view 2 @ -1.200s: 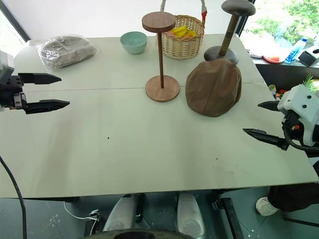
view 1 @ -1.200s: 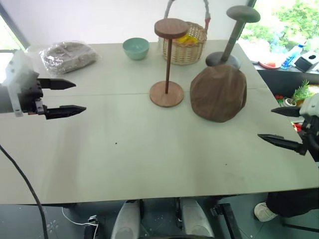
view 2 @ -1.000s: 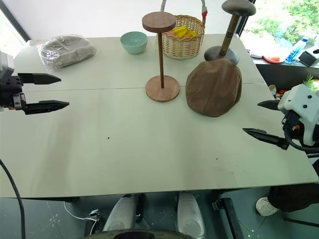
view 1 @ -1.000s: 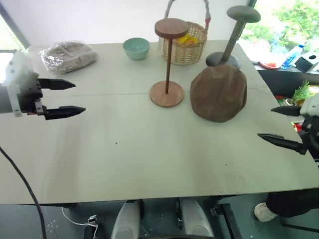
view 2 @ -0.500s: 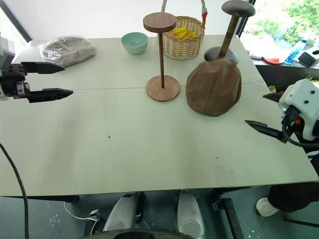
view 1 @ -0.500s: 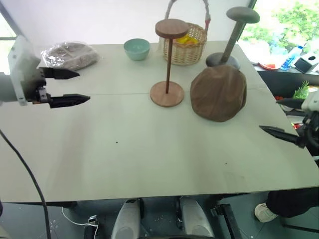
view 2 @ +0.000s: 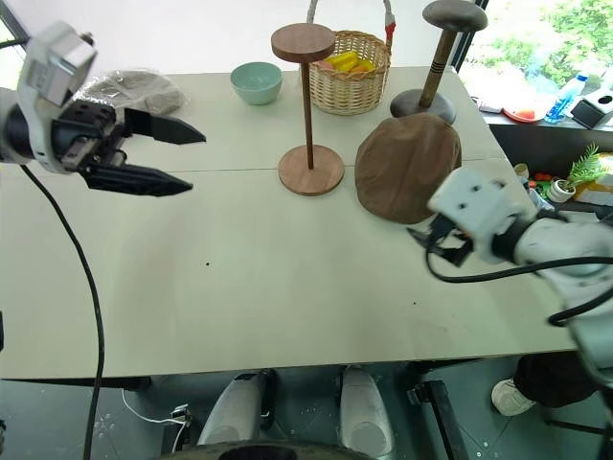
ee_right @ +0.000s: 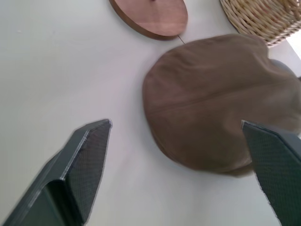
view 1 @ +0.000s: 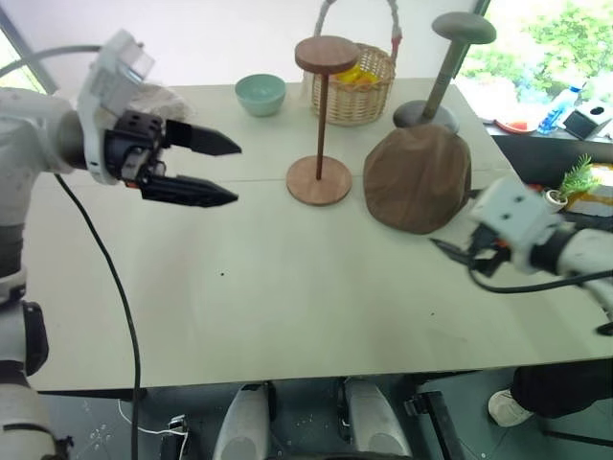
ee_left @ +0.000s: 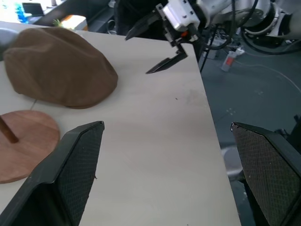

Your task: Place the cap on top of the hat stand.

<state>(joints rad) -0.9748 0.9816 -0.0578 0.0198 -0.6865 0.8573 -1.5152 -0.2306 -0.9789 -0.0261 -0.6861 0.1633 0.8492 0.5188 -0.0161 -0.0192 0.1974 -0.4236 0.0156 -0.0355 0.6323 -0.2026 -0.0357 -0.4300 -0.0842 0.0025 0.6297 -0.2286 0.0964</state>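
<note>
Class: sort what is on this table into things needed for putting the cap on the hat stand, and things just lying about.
Needed: cap; hat stand.

Lying about: grey stand; wicker basket; green bowl; plastic bag.

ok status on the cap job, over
Both pincers open and empty: left pincer over the table, right pincer just short of the cap. Cap lies on the table beside the hat stand. Nothing between them.
</note>
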